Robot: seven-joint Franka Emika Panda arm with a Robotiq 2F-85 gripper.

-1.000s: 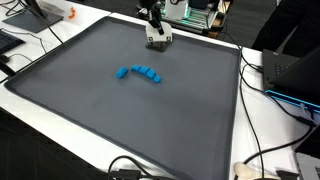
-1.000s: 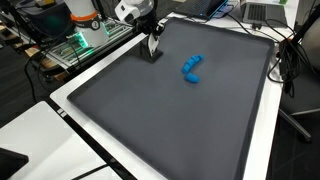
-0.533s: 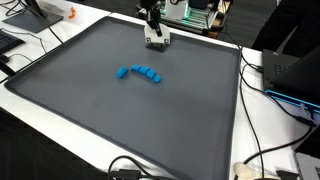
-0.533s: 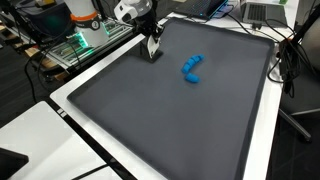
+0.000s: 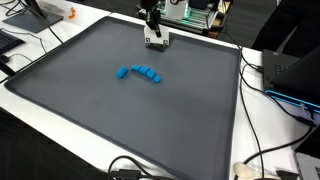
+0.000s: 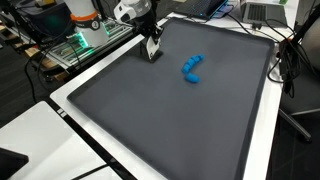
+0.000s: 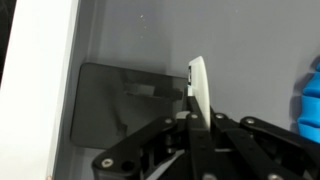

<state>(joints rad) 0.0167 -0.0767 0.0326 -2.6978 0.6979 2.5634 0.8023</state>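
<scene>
Looking across the big grey mat from left to right, the row of blue blocks lay near the middle. A little to the right of it, at the far edge, hung the gripper. Its two fingers were pinched tight on a thin white piece, which stood on its edge over the mat. In the wrist view a dark patch lay to the left of the white piece. I could not tell if it was a shadow or a flat thing. The blue blocks peeked in at the right side.

The white piece was thin and looked pinched at one end only. I think it could slip or tip out if the fingers let go a little, or if it bumped the mat. If the arm swung low toward the middle, it could knock the blue blocks apart.

Since a second ago, the gripper had turned a little with the white piece. The gripper stayed in the same far spot, still pinched shut, and the blocks kept their curve.
</scene>
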